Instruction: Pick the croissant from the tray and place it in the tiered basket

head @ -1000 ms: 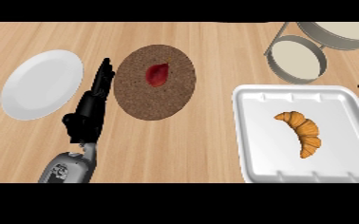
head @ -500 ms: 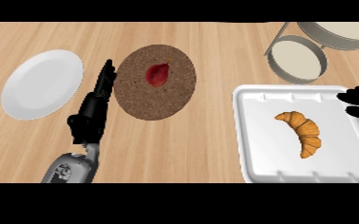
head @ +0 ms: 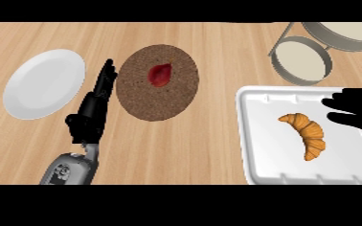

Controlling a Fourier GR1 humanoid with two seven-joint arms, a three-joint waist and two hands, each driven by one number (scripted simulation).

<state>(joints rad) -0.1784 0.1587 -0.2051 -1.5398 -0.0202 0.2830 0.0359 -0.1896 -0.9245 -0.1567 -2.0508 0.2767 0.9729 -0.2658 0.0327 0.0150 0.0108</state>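
Head view — croissant (head: 305, 135) on tray (head: 267, 165), R hand (head: 348, 106) just beside, basket (head: 302, 60) beyond

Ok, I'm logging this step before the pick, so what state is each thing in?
croissant: lying in the tray, not held.
tray: flat on the counter.
tiered basket: no croissant in it.
left hand: open, resting beside the round mat.
right hand: open, over the tray's right edge, holding nothing.

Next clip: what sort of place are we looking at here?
Probably a kitchen counter: a wooden top carrying a white tray with a croissant, a white plate and a tiered basket.
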